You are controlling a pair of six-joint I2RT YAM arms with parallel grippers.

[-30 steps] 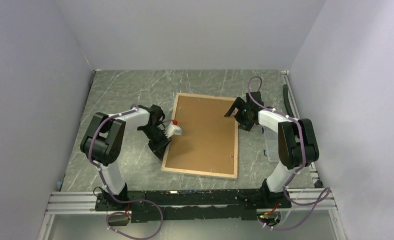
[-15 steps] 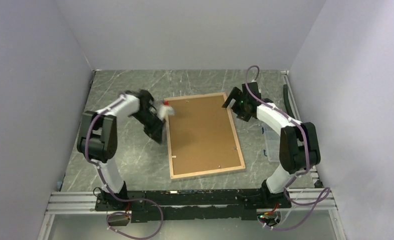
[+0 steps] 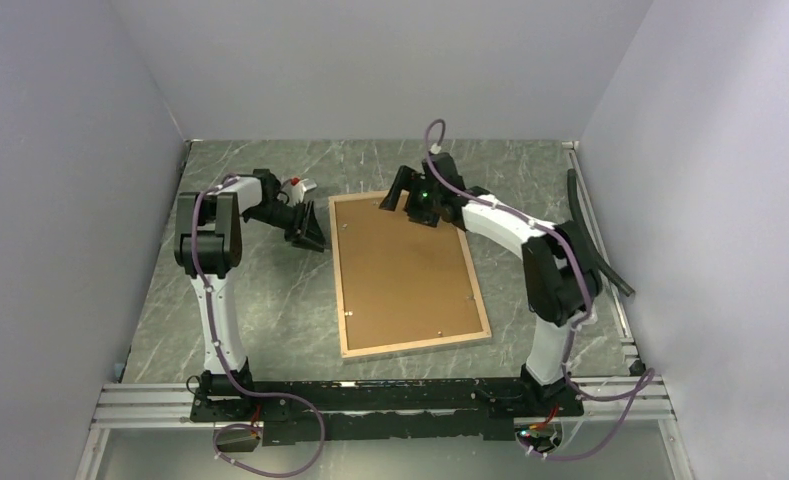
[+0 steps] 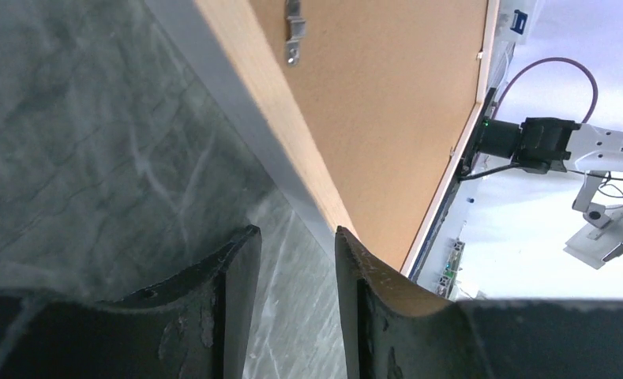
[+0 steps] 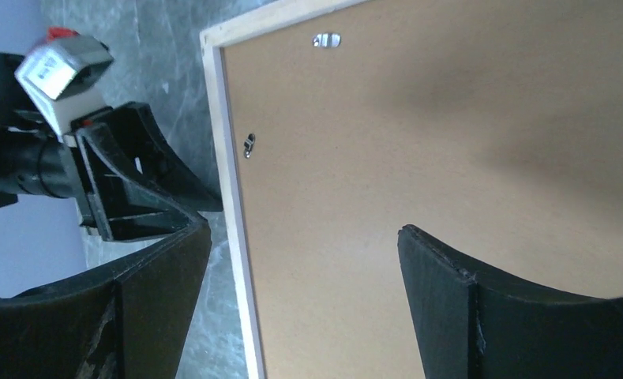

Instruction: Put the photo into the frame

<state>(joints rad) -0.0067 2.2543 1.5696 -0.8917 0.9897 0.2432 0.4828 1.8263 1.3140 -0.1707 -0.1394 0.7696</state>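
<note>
1. From the top camera, you see the frame lying flat on the marbled table, between your two arms. Its pale wood back faces up.
   - Its long axis runs from the far side towards the arm bases. The near end is swung slightly to the right.
   - A brown backing board sits inside the rim and fills it.
   - Your left gripper is just beside the frame's far-left corner, on the table side.
   - Your right gripper hangs over the frame's far short edge, near that edge's middle.

2. On the left wrist camera, the frame's wood rim and its white side wall run diagonally away from the fingers.
   - The backing board lies inside the rim, with a small metal clip at the seam.
   - Your left fingers stand a narrow gap apart with nothing between them.
   - The frame's corner reaches the tip of the right-hand finger. You cannot tell whether they touch.

3. On the right wrist camera, your right gripper is spread wide and holds nothing.
   - One finger is over the backing board. The other is outside the rim.
   - A metal hanger and another clip show on the board near the frame's corner.
</note>
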